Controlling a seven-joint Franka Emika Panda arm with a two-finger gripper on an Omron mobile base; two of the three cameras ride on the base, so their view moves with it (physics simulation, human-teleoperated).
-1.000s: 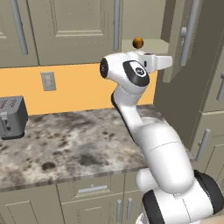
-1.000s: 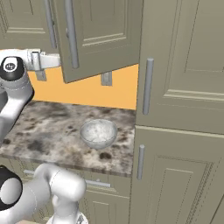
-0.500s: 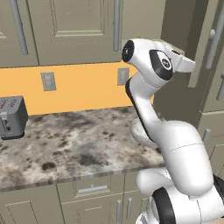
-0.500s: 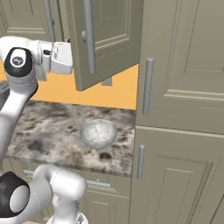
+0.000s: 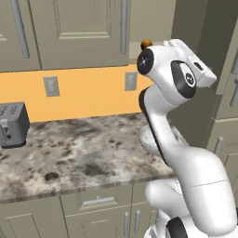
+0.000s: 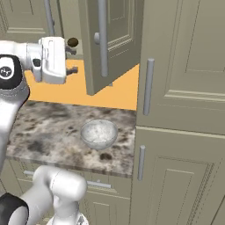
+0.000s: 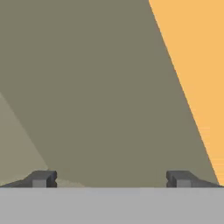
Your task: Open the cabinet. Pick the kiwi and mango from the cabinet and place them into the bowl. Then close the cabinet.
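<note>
The cabinet's right door (image 6: pixel 110 52) stands swung wide open, its bar handle (image 6: pixel 102 37) facing out; the left door (image 5: pixel 79 28) is shut. A dark brown fruit, likely the kiwi (image 6: pixel 72 42), sits on the shelf inside. From the other side an orange-brown fruit, likely the mango (image 5: pixel 146 44), peeks over my arm. My gripper (image 6: pixel 72 59) hovers at the cabinet opening just below the shelf, open and holding nothing. In the hand view the gripper (image 7: pixel 111 179) faces a grey-beige cabinet surface. The bowl (image 6: pixel 99 133) rests on the counter below.
A toaster (image 5: pixel 11 123) stands at the counter's (image 5: pixel 83 153) left end. A tall cabinet (image 6: pixel 184 88) with bar handles walls off the right side. The open door juts out over the counter. The orange wall carries two outlets (image 5: pixel 50 86).
The right door has swung much further open. My hand has swept right, across to the cabinet opening, and its jaws have spread a little wider.
</note>
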